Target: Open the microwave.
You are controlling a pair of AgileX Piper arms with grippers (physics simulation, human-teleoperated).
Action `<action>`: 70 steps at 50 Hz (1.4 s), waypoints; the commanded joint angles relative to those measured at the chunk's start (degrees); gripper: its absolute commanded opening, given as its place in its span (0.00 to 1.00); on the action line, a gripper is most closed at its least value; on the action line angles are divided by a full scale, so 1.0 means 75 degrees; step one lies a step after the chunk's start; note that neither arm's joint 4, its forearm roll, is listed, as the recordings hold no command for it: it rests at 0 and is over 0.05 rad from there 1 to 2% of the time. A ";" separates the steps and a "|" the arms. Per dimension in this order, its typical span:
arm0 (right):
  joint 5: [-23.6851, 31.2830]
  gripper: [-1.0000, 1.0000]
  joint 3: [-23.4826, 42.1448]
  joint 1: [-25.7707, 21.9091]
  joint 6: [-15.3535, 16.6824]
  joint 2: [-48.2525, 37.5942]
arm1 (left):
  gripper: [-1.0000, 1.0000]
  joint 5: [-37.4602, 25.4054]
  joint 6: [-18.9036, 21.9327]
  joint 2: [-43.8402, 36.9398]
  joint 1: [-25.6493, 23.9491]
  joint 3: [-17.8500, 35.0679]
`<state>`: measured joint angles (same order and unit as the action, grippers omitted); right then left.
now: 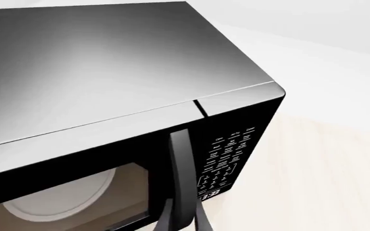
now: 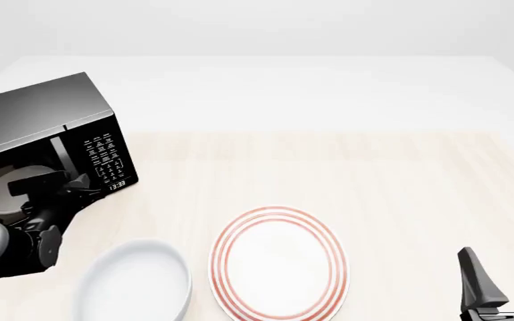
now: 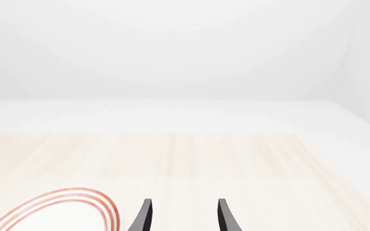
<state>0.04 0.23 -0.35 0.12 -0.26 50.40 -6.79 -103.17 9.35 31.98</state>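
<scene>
White bowl (image 2: pixel 136 284) (nothing inside) beside red-ringed plate (image 2: pixel 280 264); turntable (image 1: pixel 59 199) inside microwave (image 2: pixel 47 127).

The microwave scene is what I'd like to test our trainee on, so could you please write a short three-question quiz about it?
1. True or false: the microwave door is shut.
2. Which gripper is at the door handle? A) left B) right
3. What lies between the white bowl and the right gripper?

Key:
1. True; the door sits flush.
2. A; the left gripper closes around the handle.
3. The red-ringed plate.
</scene>
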 commanded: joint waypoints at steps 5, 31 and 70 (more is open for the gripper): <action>-0.0001 1.00 0.0000 0.0000 -0.0001 0.0001 | 0.00 0.0051 -0.0088 -0.0087 0.0058 -0.0007; -0.0001 1.00 0.0000 0.0001 -0.0002 0.0001 | 0.00 0.0413 -0.0244 0.0612 -0.0309 -0.0499; 0.0000 1.00 0.0000 0.0001 -0.0003 0.0000 | 0.00 0.1346 -0.0311 0.1889 -0.0618 -0.1913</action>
<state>0.04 0.23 -0.35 0.12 -0.26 56.56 -7.85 -94.84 6.58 17.67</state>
